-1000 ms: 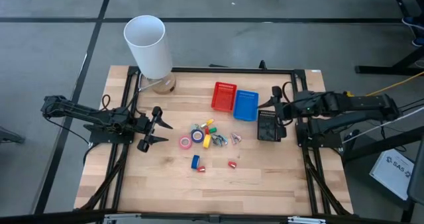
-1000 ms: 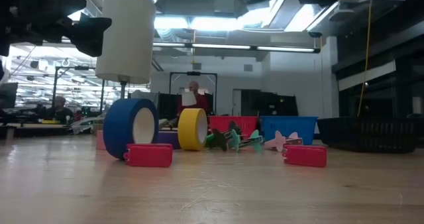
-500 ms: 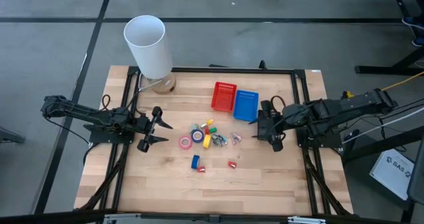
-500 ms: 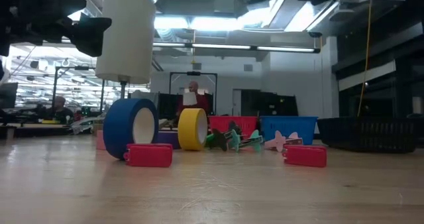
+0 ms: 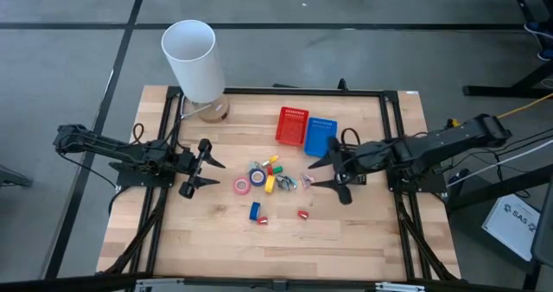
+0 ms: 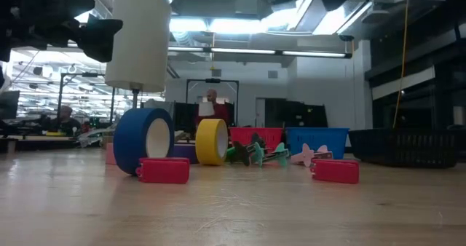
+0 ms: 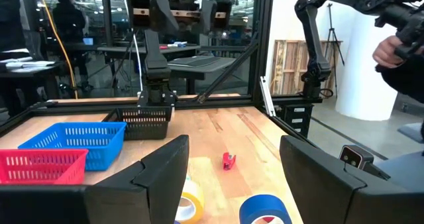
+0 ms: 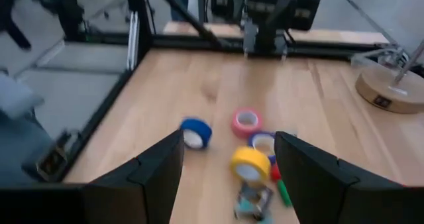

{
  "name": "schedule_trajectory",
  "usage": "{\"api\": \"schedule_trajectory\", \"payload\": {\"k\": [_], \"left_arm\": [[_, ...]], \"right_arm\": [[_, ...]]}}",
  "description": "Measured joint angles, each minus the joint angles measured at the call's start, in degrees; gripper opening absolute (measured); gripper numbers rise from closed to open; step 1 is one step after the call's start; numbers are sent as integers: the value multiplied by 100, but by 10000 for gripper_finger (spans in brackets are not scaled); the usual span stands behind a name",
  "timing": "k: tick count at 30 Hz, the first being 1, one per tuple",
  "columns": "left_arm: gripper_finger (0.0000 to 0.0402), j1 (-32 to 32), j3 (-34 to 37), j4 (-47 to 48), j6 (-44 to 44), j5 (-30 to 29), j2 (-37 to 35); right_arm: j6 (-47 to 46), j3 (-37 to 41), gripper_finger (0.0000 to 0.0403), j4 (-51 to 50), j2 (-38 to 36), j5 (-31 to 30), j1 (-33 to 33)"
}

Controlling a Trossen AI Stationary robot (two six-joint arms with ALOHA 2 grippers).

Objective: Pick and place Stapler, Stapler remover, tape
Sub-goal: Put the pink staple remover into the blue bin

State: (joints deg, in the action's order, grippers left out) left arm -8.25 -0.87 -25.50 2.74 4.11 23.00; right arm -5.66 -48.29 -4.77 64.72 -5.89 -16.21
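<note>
A small pile lies mid-table: pink tape (image 5: pixel 242 186), purple tape (image 5: pixel 257 176), yellow tape (image 5: pixel 270 184) and, nearer, blue tape (image 5: pixel 255 211), which stands on edge in the low view (image 6: pixel 144 140). Two small red staplers (image 5: pixel 262 220) (image 5: pixel 303 213) lie flat on the wood. Green (image 5: pixel 288 183) and pink staple removers (image 5: pixel 308 180) lie beside the rolls. My right gripper (image 5: pixel 321 173) is open just right of the pile, pointing at it (image 8: pixel 228 138). My left gripper (image 5: pixel 212 173) waits open left of the pile (image 7: pixel 232 144).
A red basket (image 5: pixel 292 125) and a blue basket (image 5: pixel 320 136) sit behind the pile. A black basket (image 7: pixel 147 121) lies under the right arm. A tall white cylinder (image 5: pixel 190 59) stands at the far left corner. A person's hand (image 7: pixel 397 45) shows beyond the table.
My right gripper has swung from above the black basket toward the table's left, and it now points slantwise down toward the pile of rolls and removers. The left arm and all objects have stayed put.
</note>
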Motion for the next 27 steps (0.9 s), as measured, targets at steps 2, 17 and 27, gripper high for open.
{"api": "schedule_trajectory", "payload": {"k": [2, 17, 27], "left_arm": [[235, 0, 0, -2, -3, 0, 0], [235, -1, 0, 0, -1, 1, 0], [235, -1, 1, -1, 0, 1, -1]], "right_arm": [[0, 0, 239, 329, 117, -9, 0], [1379, 0, 239, 961, 556, -508, 6], [2445, 0, 239, 973, 704, -522, 5]]}}
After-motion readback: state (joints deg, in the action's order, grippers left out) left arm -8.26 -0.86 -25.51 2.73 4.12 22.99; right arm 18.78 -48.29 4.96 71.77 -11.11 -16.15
